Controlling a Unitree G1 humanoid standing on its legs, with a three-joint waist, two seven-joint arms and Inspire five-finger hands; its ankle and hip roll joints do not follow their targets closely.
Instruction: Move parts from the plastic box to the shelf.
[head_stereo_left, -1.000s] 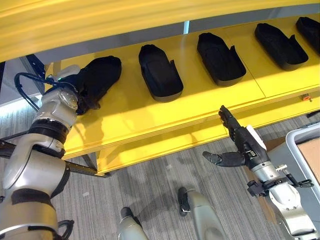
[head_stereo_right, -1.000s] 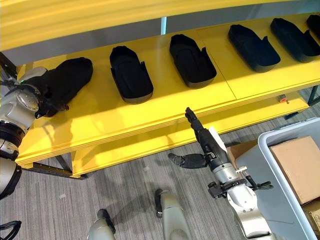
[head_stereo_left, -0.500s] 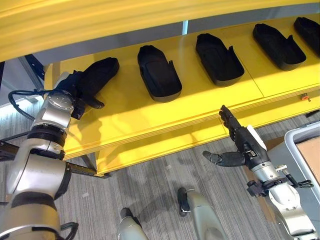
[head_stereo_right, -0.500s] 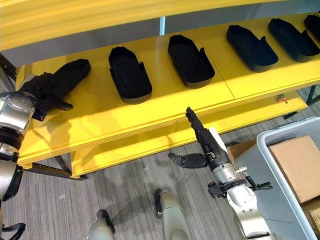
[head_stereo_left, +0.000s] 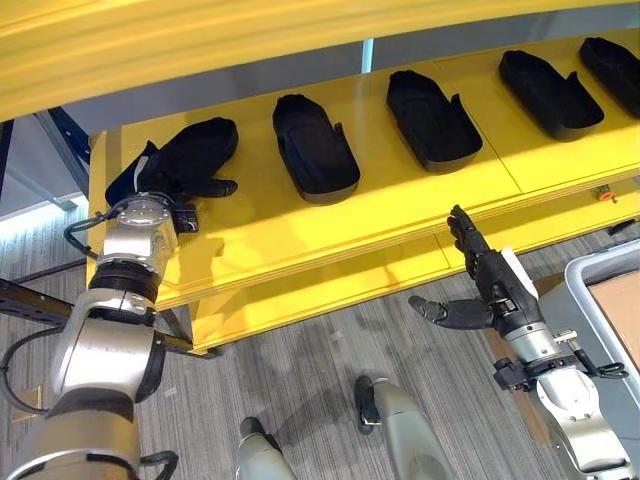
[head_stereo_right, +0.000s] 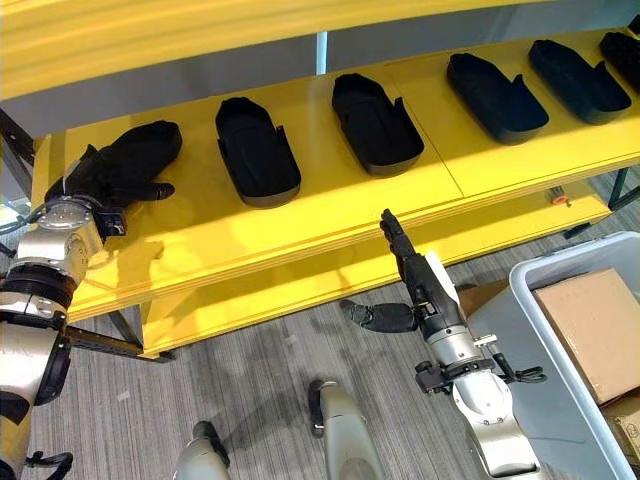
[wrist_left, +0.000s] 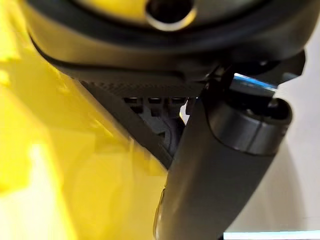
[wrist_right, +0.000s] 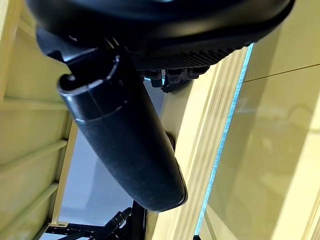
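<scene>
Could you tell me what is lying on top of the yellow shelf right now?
A row of black parts lies along the yellow shelf. The left hand rests over the leftmost part, covering its near end.

Factory or warehouse floor | long yellow shelf beyond the right hand, black moulded parts laid in a row | grey plastic box beside that hand | grey industrial carpet below
</scene>
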